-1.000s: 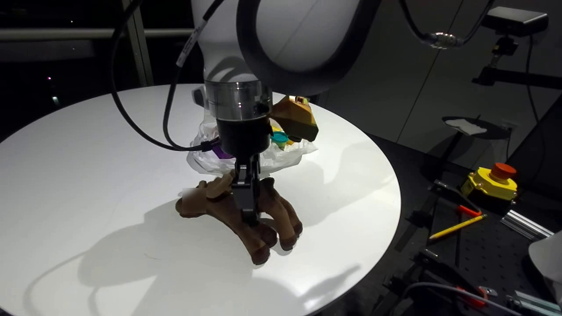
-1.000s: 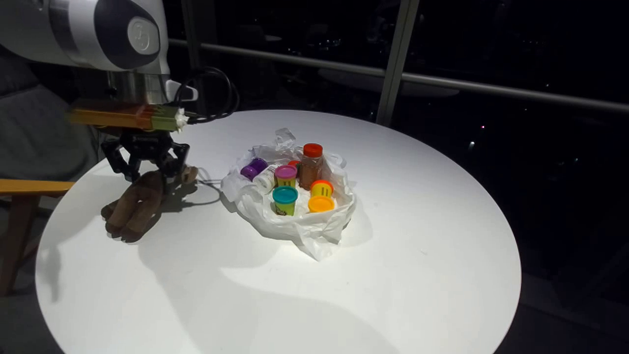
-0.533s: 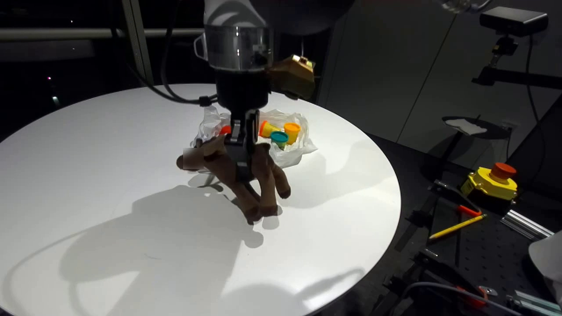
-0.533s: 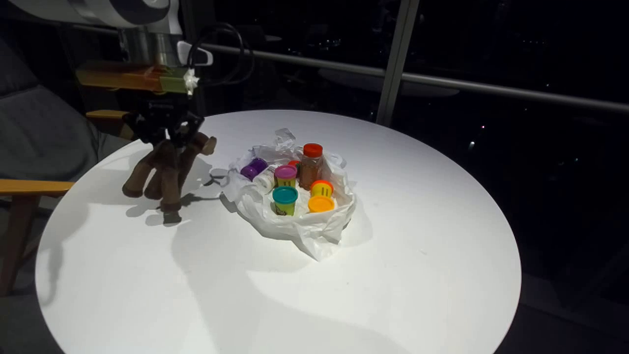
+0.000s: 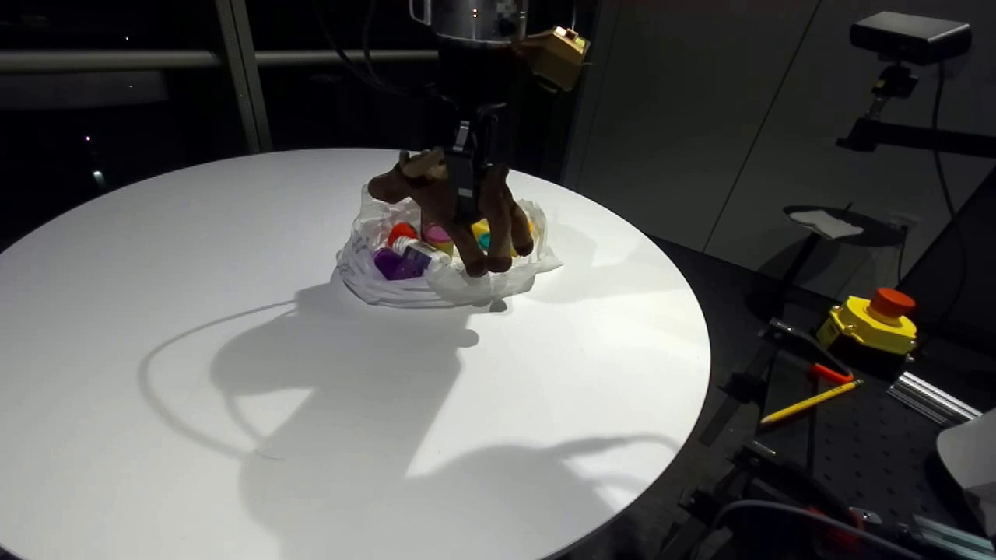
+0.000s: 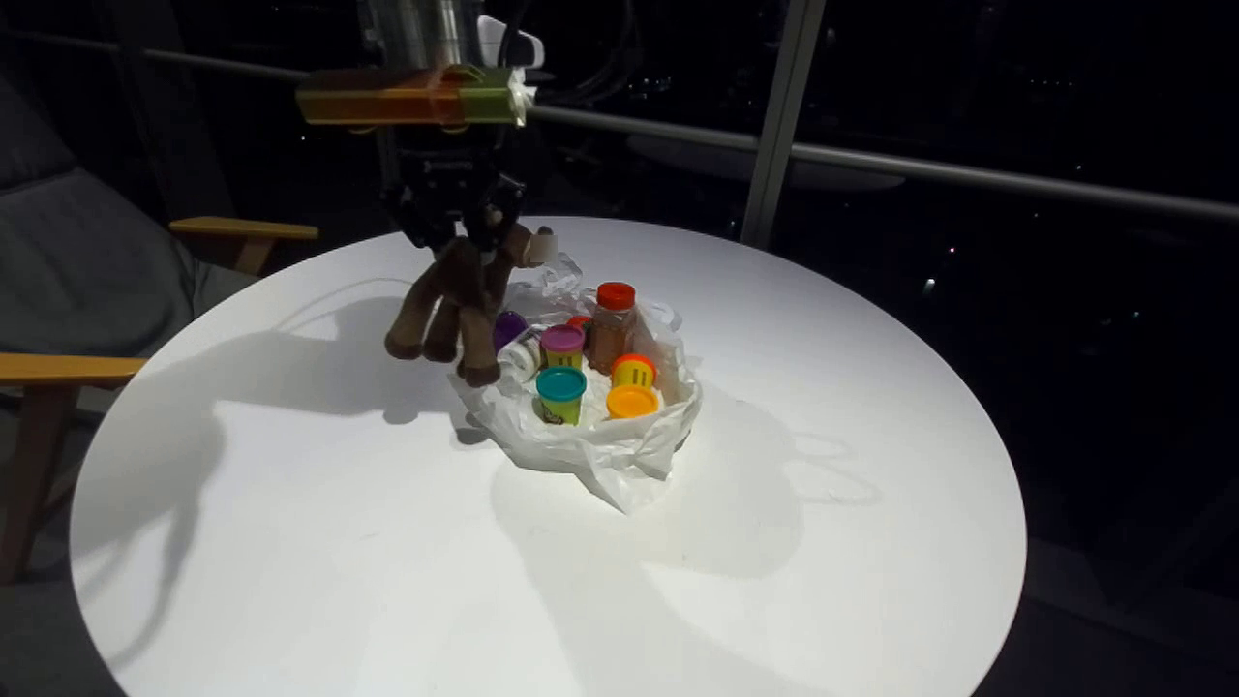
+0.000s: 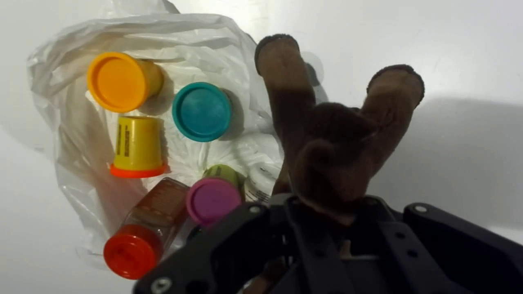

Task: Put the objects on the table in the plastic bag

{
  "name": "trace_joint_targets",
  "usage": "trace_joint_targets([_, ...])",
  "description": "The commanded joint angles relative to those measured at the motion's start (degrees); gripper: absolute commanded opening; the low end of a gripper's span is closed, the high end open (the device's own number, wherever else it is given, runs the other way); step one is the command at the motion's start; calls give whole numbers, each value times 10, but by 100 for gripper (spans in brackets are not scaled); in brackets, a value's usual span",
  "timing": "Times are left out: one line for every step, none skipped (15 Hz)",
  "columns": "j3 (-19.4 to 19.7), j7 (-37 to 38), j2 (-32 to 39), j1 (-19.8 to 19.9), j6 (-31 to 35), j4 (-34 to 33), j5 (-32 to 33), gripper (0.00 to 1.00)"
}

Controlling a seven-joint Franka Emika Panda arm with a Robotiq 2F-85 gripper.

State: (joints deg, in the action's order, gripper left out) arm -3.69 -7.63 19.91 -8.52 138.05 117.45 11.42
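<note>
In an exterior view the gripper [image 6: 466, 240] had the plush animal [image 6: 460, 279] pinched by the body, off the table [image 6: 823, 581], its legs [image 6: 478, 347] mostly short of the plastic bag [image 6: 627, 476], on the side nearer the table's left edge; imo it needed more travel inward, at a good height. In an exterior view its head [image 5: 389, 187] lined up with the bag, toward the table's far edge. Wrist view: one leg overlapped the bag's edge. I'd have centred it near the teal-lidded tub [image 7: 202, 111], then lowered slowly so nothing tipped.
</note>
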Motion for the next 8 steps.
trace_joint_targets([-11,-58,18,30,29,-22,-9,11])
trace_joint_targets([-17,-74,22,36,31,-27,-19,12])
trace_joint_targets([-25,-93,26,43,36,-32,-30,12])
trace_joint_targets([-33,-114,30,50,43,-36,-42,13])
trace_joint_targets([-39,-129,37,55,47,-44,-49,12])
trace_joint_targets([-43,-142,42,58,47,-50,-54,12])
trace_joint_targets([-48,-157,46,61,50,-57,-58,12])
trace_joint_targets([-58,-186,54,70,45,-64,-68,12])
